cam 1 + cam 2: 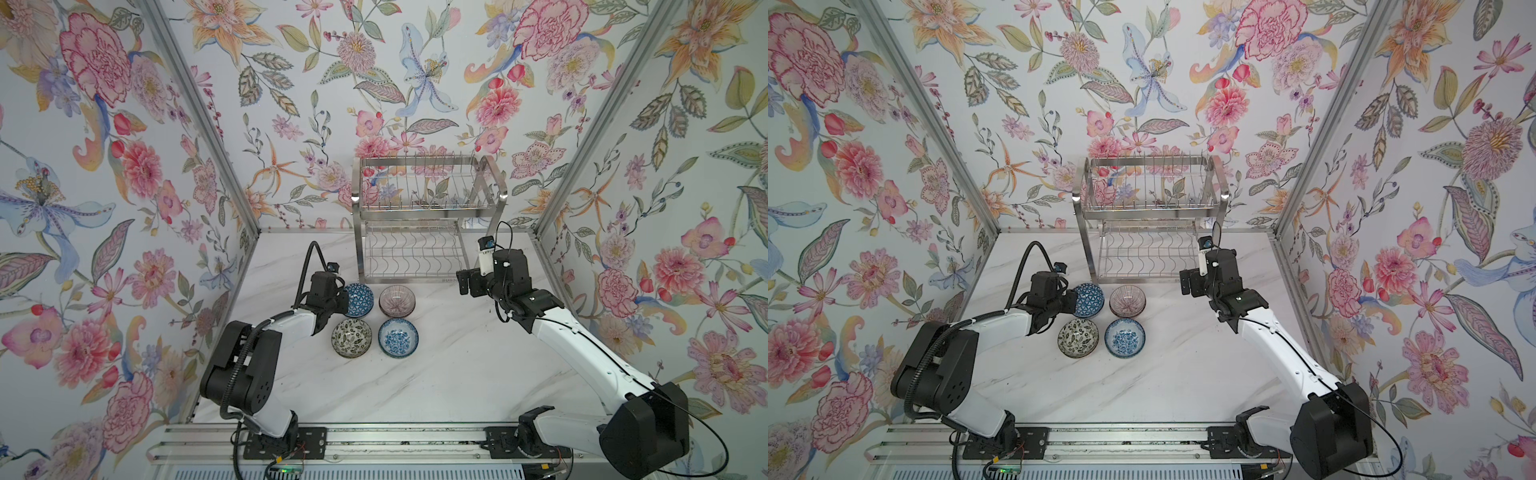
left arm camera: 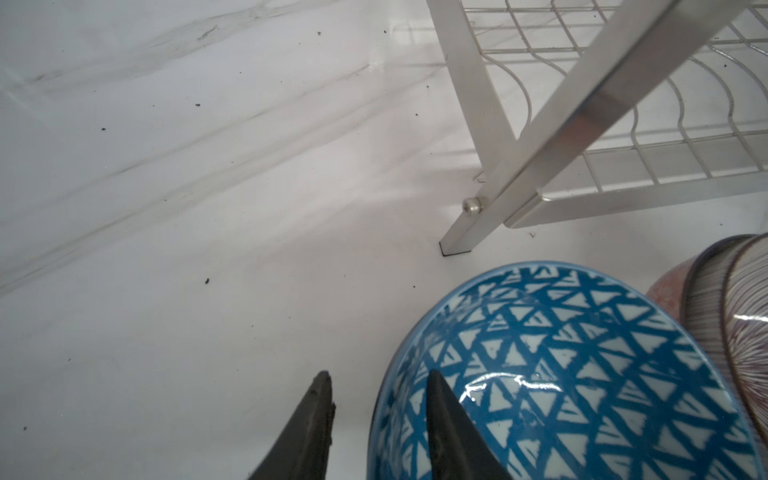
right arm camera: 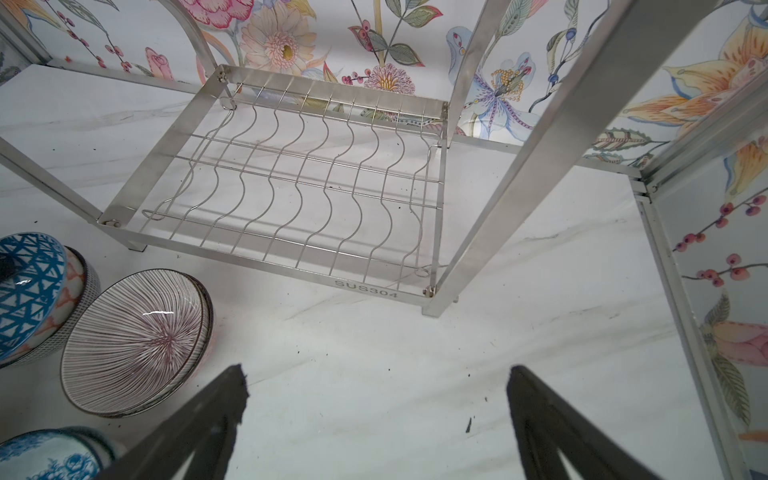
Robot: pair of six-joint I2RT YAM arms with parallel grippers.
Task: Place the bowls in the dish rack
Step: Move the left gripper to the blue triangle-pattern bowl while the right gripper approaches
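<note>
- The two-tier stainless steel wire dish rack [image 1: 428, 208] stands at the back edge of the white marble-look counter [image 1: 415, 386], about midway along it
- Four groups of small round ceramic bowls sit in a square on the counter, just in front of the rack's front-left leg and well apart from both side edges
- In the row nearer the rack are the blue triangle-patterned bowl [image 1: 358, 300] and, just beside it toward the right edge, the purple-lined bowl [image 1: 397, 300]
- In the row nearer the front edge are the black-and-white leaf bowl [image 1: 351, 337] and the blue floral bowl [image 1: 398, 337]
- In the right wrist view the triangle bowl lies tilted in an orange-patterned bowl [image 3: 72, 270], which sits in a black-dotted bowl [image 3: 79, 307]
- The purple-lined bowl rests in a pink bowl [image 2: 665, 299]
- The left gripper [image 2: 378, 374] is low at the side of the triangle bowl that faces the counter's left edge
- Its jaws are partly spread and straddle the rim: one finger [image 2: 444, 415] is inside the bowl and the other finger [image 2: 311, 424] is outside
- A strip of counter shows between the outer finger and the bowl's wall, so nothing is pinched
- The right gripper [image 3: 374, 374] hangs over bare counter in front of the rack's front-right leg, jaws spread wide and holding nothing
</note>
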